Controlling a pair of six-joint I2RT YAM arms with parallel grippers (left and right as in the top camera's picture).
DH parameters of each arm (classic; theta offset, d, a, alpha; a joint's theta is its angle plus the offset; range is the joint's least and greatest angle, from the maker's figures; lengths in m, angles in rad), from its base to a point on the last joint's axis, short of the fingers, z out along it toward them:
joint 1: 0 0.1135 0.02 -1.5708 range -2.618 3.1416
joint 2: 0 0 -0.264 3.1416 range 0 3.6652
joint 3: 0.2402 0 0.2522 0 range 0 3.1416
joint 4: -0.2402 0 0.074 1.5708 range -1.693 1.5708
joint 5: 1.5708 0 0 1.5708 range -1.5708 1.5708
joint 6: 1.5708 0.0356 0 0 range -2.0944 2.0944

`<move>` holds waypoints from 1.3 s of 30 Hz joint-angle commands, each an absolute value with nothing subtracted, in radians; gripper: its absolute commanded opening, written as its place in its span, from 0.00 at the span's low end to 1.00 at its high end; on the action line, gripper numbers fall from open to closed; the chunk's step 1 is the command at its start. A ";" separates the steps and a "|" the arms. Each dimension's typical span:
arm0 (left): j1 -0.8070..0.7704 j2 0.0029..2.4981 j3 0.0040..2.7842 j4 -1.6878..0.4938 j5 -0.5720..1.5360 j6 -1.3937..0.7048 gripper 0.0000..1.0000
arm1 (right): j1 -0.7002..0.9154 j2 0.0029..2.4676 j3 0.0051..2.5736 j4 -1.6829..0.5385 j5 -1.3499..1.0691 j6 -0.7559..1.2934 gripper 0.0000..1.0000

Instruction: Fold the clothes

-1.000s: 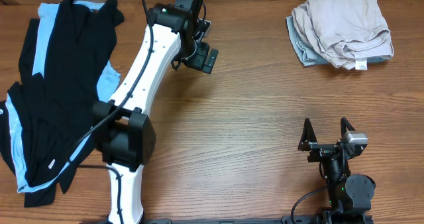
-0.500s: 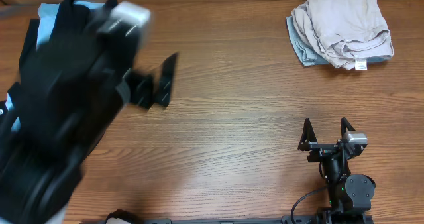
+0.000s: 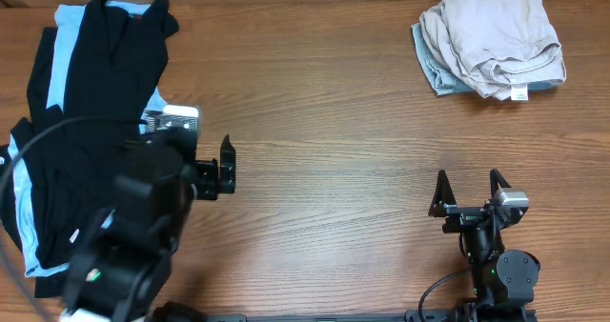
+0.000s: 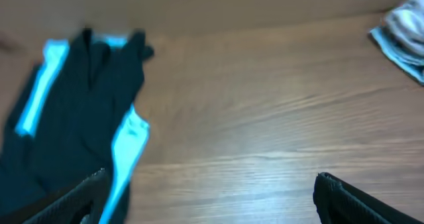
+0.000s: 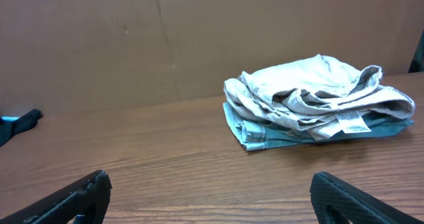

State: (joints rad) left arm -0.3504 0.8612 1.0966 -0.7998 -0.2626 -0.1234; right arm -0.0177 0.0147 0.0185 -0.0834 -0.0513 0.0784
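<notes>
Three garments lie on the one desk. Two of them make a single stack at the far right: one pair of beige khaki shorts on top and one pair of light-blue denim shorts beneath. One white tag shows on the khaki pair. The third is one black garment at the left, with at least two light-blue panels. Two robot arms are in view: one left arm, one right arm
</notes>
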 commanded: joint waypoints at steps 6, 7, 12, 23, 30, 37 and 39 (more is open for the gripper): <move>-0.320 0.829 0.631 -0.278 -0.114 -0.234 1.00 | -0.012 0.003 0.008 -0.081 -0.043 0.081 1.00; -0.312 0.815 0.579 -0.210 -0.101 -0.216 1.00 | -0.012 0.003 0.008 -0.081 -0.043 0.081 1.00; -0.223 0.684 0.319 0.041 -0.005 -0.198 1.00 | -0.012 0.003 0.008 -0.081 -0.043 0.081 1.00; -0.007 0.279 0.052 0.080 0.071 -0.164 1.00 | -0.012 0.003 0.008 -0.081 -0.043 0.081 1.00; 0.017 0.118 0.005 -0.009 0.064 -0.163 1.00 | -0.012 0.003 0.008 -0.081 -0.043 0.081 1.00; 0.018 0.037 0.005 -0.078 0.033 -0.132 1.00 | -0.012 0.003 0.008 -0.081 -0.043 0.081 1.00; 0.018 0.030 0.005 -0.077 0.027 -0.127 1.00 | -0.012 0.003 0.008 -0.081 -0.043 0.081 1.00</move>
State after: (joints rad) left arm 0.0093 0.0498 0.0090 -0.0750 0.0456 -0.1608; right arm -0.0181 0.0147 0.0185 -0.0841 -0.0479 0.0784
